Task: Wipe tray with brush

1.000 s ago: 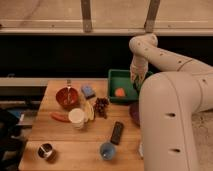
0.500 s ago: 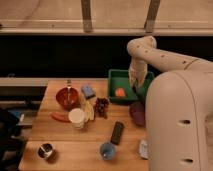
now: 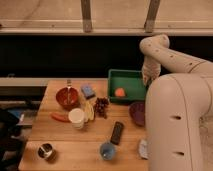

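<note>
The green tray (image 3: 126,81) sits at the far right corner of the wooden table (image 3: 45,130), and there's an orange lump (image 3: 120,92) lying inside it towards the near wall. The gripper (image 3: 146,79) hangs right over the tray's right wall, arm (image 3: 165,52) folded down from above. Whether it holds the brush I cannot tell, and no brush shows anywhere on the table. If the brush is in hand, the call here is short strokes along the bare green floor at the far end, bristles flat, staying inside the walls and sweeping around or past that orange piece, not jamming it into a corner. Room is tight on the near side: the purple bowl (image 3: 137,112) sits just off the tray's near right corner, with the grapes (image 3: 101,105) and blue sponge (image 3: 88,91) just beside the tray's left wall. Further out, the red bowl (image 3: 67,97), the white cup (image 3: 76,117) and the black bar (image 3: 116,132) stay well apart. Beyond the tray's far wall the table ends.
</note>
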`<action>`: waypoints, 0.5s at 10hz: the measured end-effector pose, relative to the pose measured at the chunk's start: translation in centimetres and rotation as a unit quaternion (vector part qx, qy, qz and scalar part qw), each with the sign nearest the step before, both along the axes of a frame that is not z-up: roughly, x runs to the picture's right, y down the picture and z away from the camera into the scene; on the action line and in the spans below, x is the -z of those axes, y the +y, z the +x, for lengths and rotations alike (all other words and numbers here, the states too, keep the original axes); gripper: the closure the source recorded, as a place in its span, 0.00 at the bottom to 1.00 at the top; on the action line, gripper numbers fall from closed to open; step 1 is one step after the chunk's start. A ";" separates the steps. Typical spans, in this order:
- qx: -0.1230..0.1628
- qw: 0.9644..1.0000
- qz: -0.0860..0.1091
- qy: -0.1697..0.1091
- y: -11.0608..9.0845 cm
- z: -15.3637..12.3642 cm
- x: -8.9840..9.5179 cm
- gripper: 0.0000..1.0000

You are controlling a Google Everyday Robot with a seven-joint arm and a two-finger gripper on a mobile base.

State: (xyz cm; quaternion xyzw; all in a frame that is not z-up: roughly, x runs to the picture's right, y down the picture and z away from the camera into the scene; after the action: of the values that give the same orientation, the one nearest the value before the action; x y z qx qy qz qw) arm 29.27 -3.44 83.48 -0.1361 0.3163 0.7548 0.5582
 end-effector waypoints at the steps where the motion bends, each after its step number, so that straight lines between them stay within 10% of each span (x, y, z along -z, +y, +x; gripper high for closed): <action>1: -0.003 1.000 0.000 0.007 -0.2 0.5 -0.5 1.00; 5: 0.009 1.000 0.025 -0.004 -0.8 -1.4 -3.3 1.00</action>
State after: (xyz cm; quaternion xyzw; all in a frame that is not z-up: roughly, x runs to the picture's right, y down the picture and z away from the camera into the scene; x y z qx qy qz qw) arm 27.90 -4.27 86.80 -0.1226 0.2965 0.7570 0.5692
